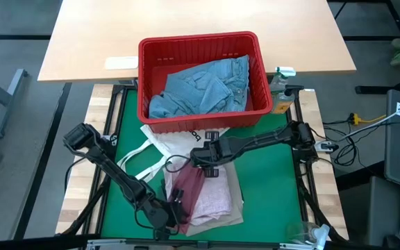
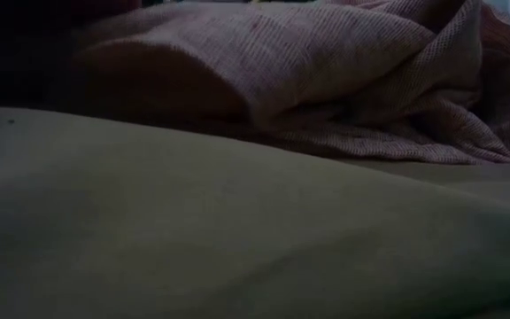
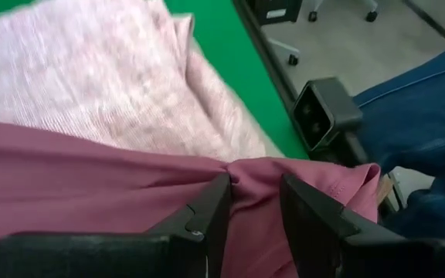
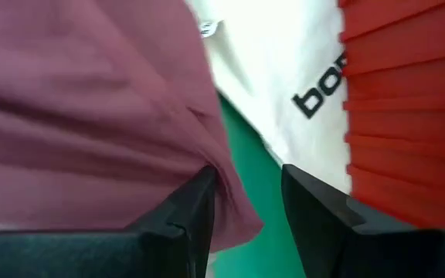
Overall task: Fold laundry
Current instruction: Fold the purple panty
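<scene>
A mauve garment stretches between my two grippers over the middle of the green mat. My right gripper is part open at its far end, just in front of the red basket. My left gripper is part open at its near end, close to the table's near edge. Beside and under the garment lies a folded mottled pink top on a beige garment. The low view is filled by the pink top and the beige cloth. Light blue jeans lie in the basket. My left gripper has a gathered bunch of the mauve garment between its two fingers. The fingers slant down from the table's near left. Creases run out from the fingers, and the cloth spreads away over the pink top. My right gripper has an edge of the mauve garment between its two fingers, against one of them. The fingers point steeply down from above. The cloth falls away to one side of the gripper, above the mat.
The red basket stands at the mat's far edge. A white tote bag with black lettering lies in front of it, its straps trailing left. A small camera block and a person's blue-clad leg are beyond the near edge.
</scene>
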